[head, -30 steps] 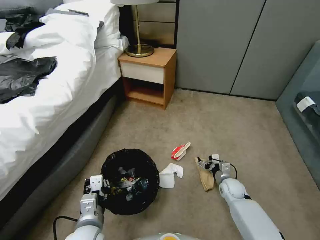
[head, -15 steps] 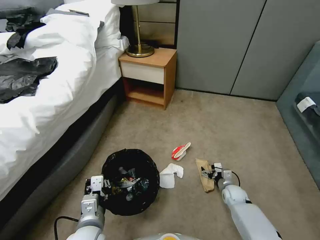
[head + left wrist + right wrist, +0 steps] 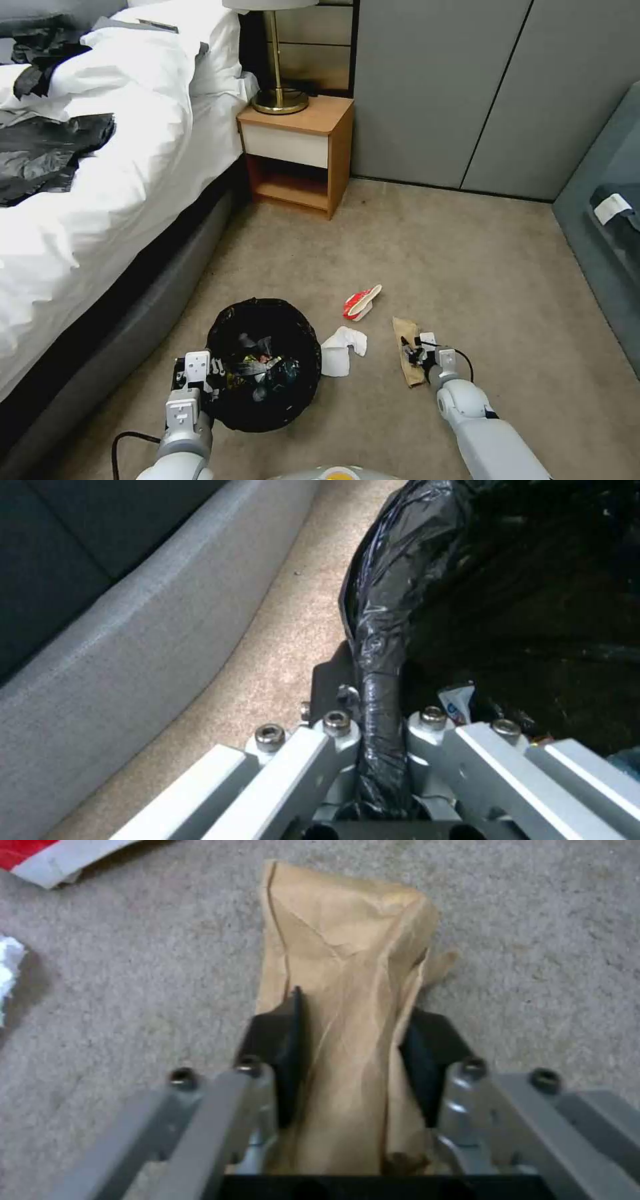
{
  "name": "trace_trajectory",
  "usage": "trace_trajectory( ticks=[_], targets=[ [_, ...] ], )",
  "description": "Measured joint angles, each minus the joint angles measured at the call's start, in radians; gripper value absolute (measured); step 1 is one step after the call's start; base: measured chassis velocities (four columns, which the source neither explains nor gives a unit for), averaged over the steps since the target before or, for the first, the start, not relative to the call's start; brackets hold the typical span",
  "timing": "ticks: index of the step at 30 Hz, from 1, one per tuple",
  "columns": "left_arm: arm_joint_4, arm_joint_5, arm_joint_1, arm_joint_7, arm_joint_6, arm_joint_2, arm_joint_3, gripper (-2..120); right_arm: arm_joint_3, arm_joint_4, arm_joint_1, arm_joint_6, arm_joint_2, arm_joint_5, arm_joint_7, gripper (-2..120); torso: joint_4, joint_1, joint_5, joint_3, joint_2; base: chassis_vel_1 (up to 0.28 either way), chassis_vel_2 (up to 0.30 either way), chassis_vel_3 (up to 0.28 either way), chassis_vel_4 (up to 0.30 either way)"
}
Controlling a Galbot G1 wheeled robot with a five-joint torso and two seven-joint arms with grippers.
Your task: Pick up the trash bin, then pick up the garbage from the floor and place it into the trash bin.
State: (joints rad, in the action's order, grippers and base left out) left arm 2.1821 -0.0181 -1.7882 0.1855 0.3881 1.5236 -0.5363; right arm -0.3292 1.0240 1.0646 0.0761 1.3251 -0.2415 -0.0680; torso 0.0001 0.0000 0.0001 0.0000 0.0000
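The right gripper [image 3: 412, 351] is low over the carpet with the brown paper bag [image 3: 408, 350] between its two dark pads [image 3: 290, 1052]. In the right wrist view the pads stand on both sides of the crumpled paper, and the gripper is still closing, not yet clamped on the bag. The bag's long axis runs straight ahead of the gripper, in line with the arm's reach; its far end still lies flat on the carpet [image 3: 467, 267], beyond the fingertips.

The left gripper [image 3: 195, 381] is closed on the near rim of the trash bin [image 3: 265, 363], pinching the rolled edge of the black liner [image 3: 380, 645] between its fingers. The bin sits beside the bed frame [image 3: 133, 630] and already holds several pieces of litter.

The decisive relation: the bin's open mouth lies to the left of the paper bag, with the white tissue [image 3: 341, 350] on the floor between them. The red-and-white packet [image 3: 360, 302] lies farther ahead, apart from both grippers. By position, the right arm is the nearer one to all three loose pieces, and any transfer must travel leftward, over the tissue, toward the bin.
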Motion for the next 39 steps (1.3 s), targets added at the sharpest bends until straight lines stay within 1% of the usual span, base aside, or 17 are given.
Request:
trace_trajectory(
  ticks=[1,3,5,8,10,16,18,19,21,22,23,26,27,30,31,34,39],
  targets=[
    [-0.001,0.0,-0.001,0.0,-0.003,0.0,0.0,0,0.0,0.004,0.003,0.0,0.0,0.0,0.002,24,0.0,0.0,0.0,0.0,0.0,0.0,0.0,0.0,0.0],
    [-0.001,0.0,-0.002,-0.001,-0.005,0.0,0.0,0,0.0,0.006,0.003,0.0,-0.001,0.0,0.003,21,0.0,0.0,0.0,0.0,0.0,0.0,0.0,0.0,0.0],
    [-0.001,-0.001,-0.004,-0.002,-0.008,0.0,0.001,0,-0.001,0.014,0.007,-0.002,-0.003,0.0,0.004,9,0.0,0.0,0.0,0.0,0.0,0.0,0.0,0.0,0.0],
    [-0.001,-0.001,-0.003,-0.003,-0.008,0.0,0.002,0,-0.004,0.021,0.012,-0.007,-0.006,0.0,0.001,3,0.0,0.0,0.0,0.0,0.0,0.0,0.0,0.0,0.0],
    [0.0,-0.001,-0.003,-0.003,-0.008,0.0,0.002,0,-0.006,0.026,0.017,-0.013,-0.008,0.0,0.001,0,-0.0001,0.0,-0.0002,0.0,0.0,0.0,0.0,0.0,0.0],
    [0.001,-0.003,-0.006,-0.003,-0.008,-0.002,0.004,0,-0.01,0.108,0.05,-0.037,-0.016,-0.005,0.008,0,-0.0003,0.0,-0.0001,0.0,0.0,0.0,0.0,0.0,0.0],
    [0.002,-0.007,-0.007,-0.003,-0.009,-0.001,0.008,0,-0.009,0.224,0.083,-0.042,-0.025,-0.027,0.018,0,-0.0003,0.0,-0.0001,0.0,0.0,0.0,0.0,0.0,0.0],
    [0.002,-0.007,-0.007,-0.003,-0.009,-0.001,0.008,0,-0.009,0.224,0.083,-0.042,-0.025,-0.027,0.018,0,-0.0003,0.0,-0.0001,0.0,0.0,0.0,0.0,0.0,0.0],
    [0.002,-0.01,-0.007,-0.003,-0.009,0.0,0.01,0,-0.007,0.332,0.115,-0.085,-0.032,-0.036,0.016,0,-0.0002,0.0,-0.0003,0.0,0.0,0.0,0.0,0.0,0.0],
    [0.002,-0.01,-0.007,-0.003,-0.009,0.0,0.01,0,-0.007,0.332,0.115,-0.085,-0.032,-0.036,0.016,0,-0.0002,0.0,-0.0003,0.0,0.0,0.0,0.0,0.0,0.0],
    [0.003,-0.011,-0.007,-0.003,-0.009,0.001,0.011,0,-0.006,0.389,0.133,-0.13,-0.034,-0.036,0.001,0,-0.0001,0.0,-0.0002,0.0,0.0,0.0,0.0,0.0,0.0],
    [0.003,-0.014,-0.009,-0.003,-0.009,0.001,0.012,0,0.002,0.589,0.189,-0.268,-0.04,-0.036,-0.104,0,-0.0001,0.0,-0.0003,0.0,0.0,0.0,0.0,0.0,0.0],
    [0.003,-0.014,-0.009,-0.003,-0.009,0.001,0.012,0,0.002,0.589,0.189,-0.268,-0.04,-0.036,-0.104,0,-0.0001,0.0,-0.0003,0.0,0.0,0.0,0.0,0.0,0.0],
    [0.003,-0.019,-0.009,-0.003,-0.007,0.002,0.016,0,0.036,0.818,0.251,-0.354,-0.053,-0.035,-0.243,0,0.0,0.0,-0.0003,0.0,0.0,0.0,0.0,0.0,0.0],
    [0.003,-0.019,-0.009,-0.003,-0.007,0.002,0.016,0,0.036,0.818,0.251,-0.354,-0.053,-0.035,-0.243,0,0.0,0.0,-0.0003,0.0,0.0,0.0,0.0,0.0,0.0],
    [0.003,-0.02,-0.008,-0.003,-0.005,0.002,0.019,0,0.094,0.971,0.302,-0.383,-0.07,-0.019,-0.315,0,0.0,0.0,-0.0003,0.0,0.0,0.0,0.0,0.0,0.0],
    [-0.001,-0.019,-0.005,-0.003,-0.004,0.001,0.019,0,0.184,1.04,0.347,-0.397,-0.101,0.025,-0.327,0,0.0,0.0,-0.0002,0.0,0.0,0.0,0.0,0.0,0.0]
  ],
)
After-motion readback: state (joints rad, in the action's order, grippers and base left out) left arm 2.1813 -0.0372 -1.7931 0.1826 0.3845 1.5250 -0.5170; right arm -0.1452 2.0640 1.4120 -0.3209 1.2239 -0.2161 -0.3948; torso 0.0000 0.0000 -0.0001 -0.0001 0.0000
